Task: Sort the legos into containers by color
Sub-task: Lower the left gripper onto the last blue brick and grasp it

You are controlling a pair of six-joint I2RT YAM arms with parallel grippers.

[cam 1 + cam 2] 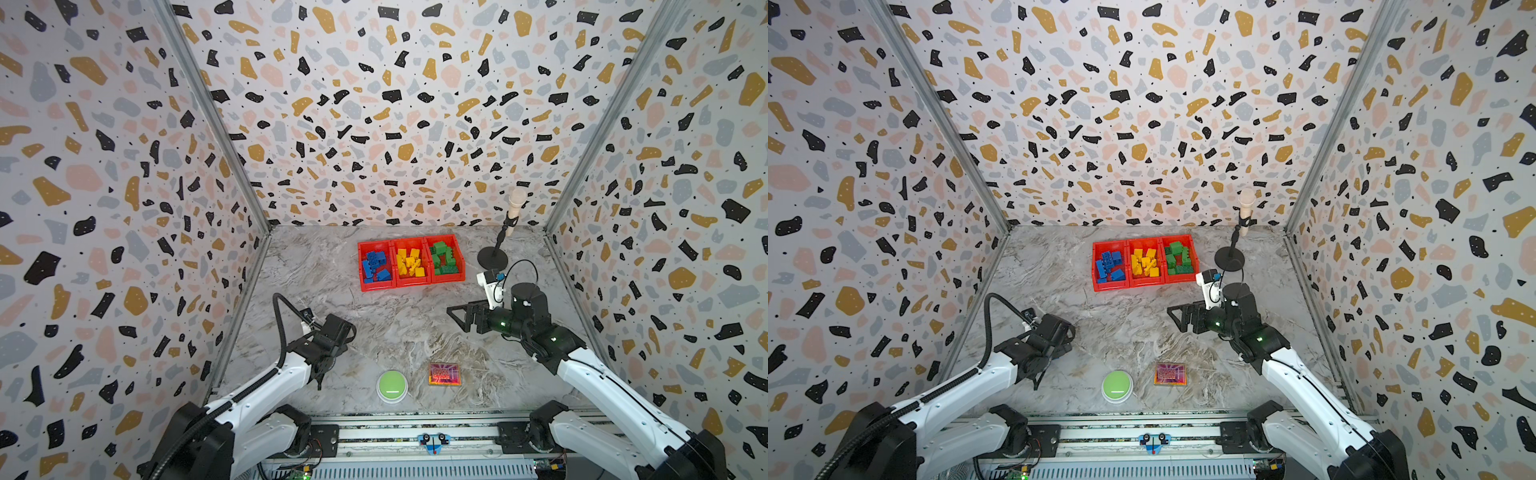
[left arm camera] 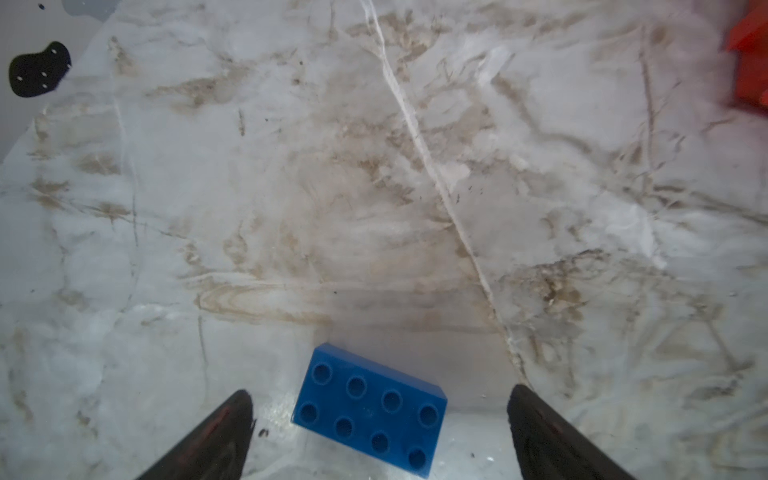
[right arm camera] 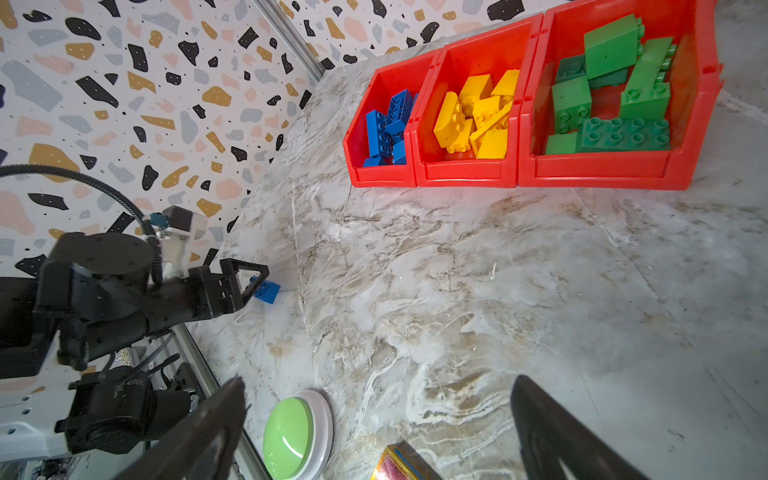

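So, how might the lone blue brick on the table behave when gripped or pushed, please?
The blue brick looks like hard moulded plastic, so it should stay stiff when squeezed. It lies flat on a broad face on the table, so a push would likely slide it, not tip it. Its smooth sides may slip slightly.

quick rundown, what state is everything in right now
left gripper: open, either side of the loose brick, not touching it
loose brick: blue, lying flat, outside the bins
right gripper: open, empty
bins: upright, each filled with one color
button: untouched
card: lying flat
microphone: upright on its stand
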